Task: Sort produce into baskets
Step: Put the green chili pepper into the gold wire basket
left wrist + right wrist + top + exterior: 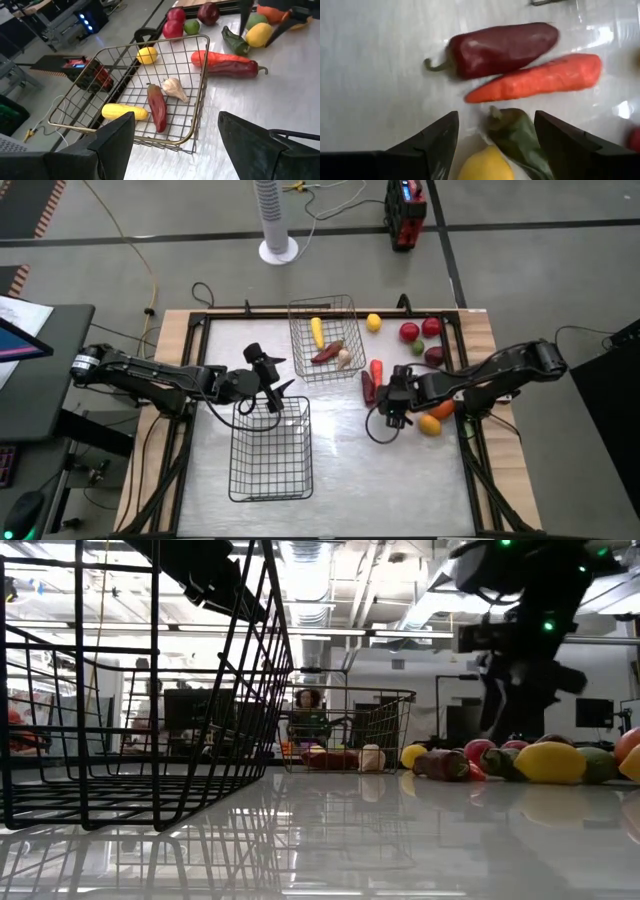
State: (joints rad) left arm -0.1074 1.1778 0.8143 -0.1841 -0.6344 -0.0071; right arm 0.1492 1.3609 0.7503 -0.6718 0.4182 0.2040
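My left gripper (272, 392) is open and empty above the far edge of the near dark wire basket (270, 450), facing the far basket (135, 100). The far basket holds a long yellow piece (125, 111), a red pepper (157, 106) and a garlic (173, 87). My right gripper (393, 412) is open and empty over loose produce on the table: a dark red pepper (505, 47), a carrot (540, 77), a green pepper (517, 135) and a lemon (485, 165). Its fingers stand on either side of the green pepper and lemon, above them.
More produce lies at the table's far right: a lemon (373, 322), two red apples (409, 332), a lime (418, 347), a dark red piece (434, 356) and an orange piece (442, 408). The near basket (150, 690) holds nothing. A person sits in the room behind (308, 710).
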